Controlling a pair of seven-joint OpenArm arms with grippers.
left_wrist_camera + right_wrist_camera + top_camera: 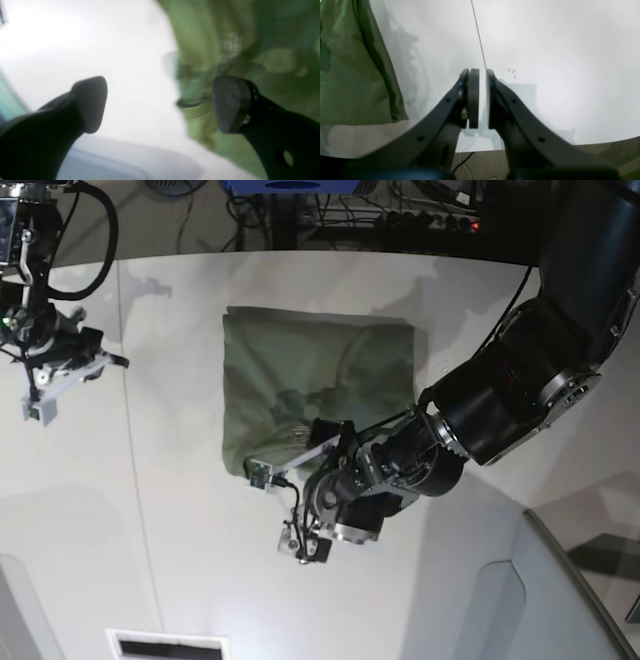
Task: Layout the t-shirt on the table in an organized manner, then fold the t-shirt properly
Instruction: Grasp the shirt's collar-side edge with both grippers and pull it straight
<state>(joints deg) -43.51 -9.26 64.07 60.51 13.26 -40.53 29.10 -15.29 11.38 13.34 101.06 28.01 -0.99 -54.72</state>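
Observation:
The olive-green t-shirt (310, 370) lies as a rough rectangle in the middle of the white table (180, 560). My left gripper (280, 510) hovers at the shirt's near edge, jaws spread wide and empty. In the left wrist view the left gripper (160, 105) frames bare table (100, 37), with blurred shirt fabric (225, 50) behind its right finger (230, 105). My right gripper (60, 380) hangs over the table's far left, away from the shirt. In the right wrist view the right gripper (480, 100) is shut on nothing, with the shirt's edge (350, 75) at the left.
A grey angled panel (560, 600) rises at the near right of the table and shows low in the left wrist view (112, 160). A thin dark seam (477, 32) runs across the tabletop. Cables and equipment (400, 210) sit beyond the far curved edge.

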